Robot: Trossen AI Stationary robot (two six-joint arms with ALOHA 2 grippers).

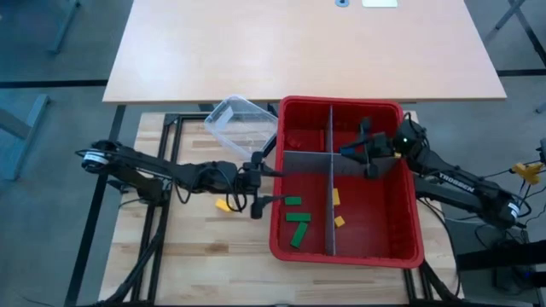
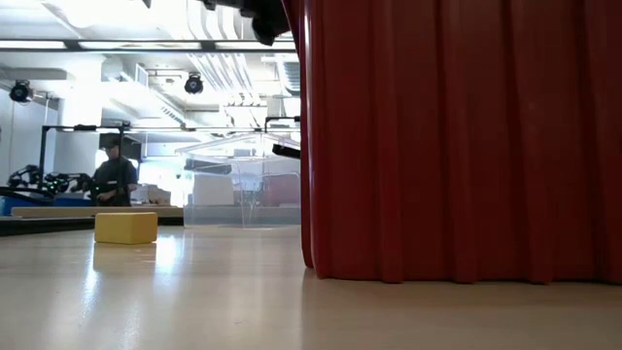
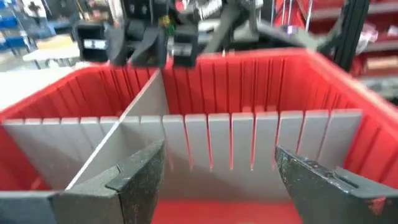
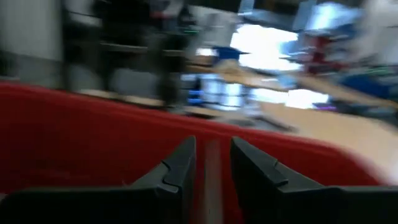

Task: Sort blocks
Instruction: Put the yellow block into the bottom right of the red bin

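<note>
Sorting blocks into the red bin (image 1: 409, 247), with one yellow block (image 1: 223, 205) left out on the table at 9 o'clock of the bin.

Left gripper (image 1: 271, 186) spread wide and empty at the bin's 9 o'clock wall, facing the grey dividers (image 3: 205, 146); right gripper (image 4: 212, 155) over the 1 o'clock compartment, nearly pressed together with a thin gap and nothing visible in it. Green blocks (image 1: 299, 220) already lying in the 7 o'clock compartment, two yellow ones (image 1: 338, 209) in the 5 o'clock one. Judged best: back the left gripper away from the wall, turn toward 8 o'clock, drop squarely over the stray block, pinch across its short sides. Lift well clear of the rim before crossing, release low among the yellows. Keep the right arm clear meanwhile to avoid a clash.
</note>
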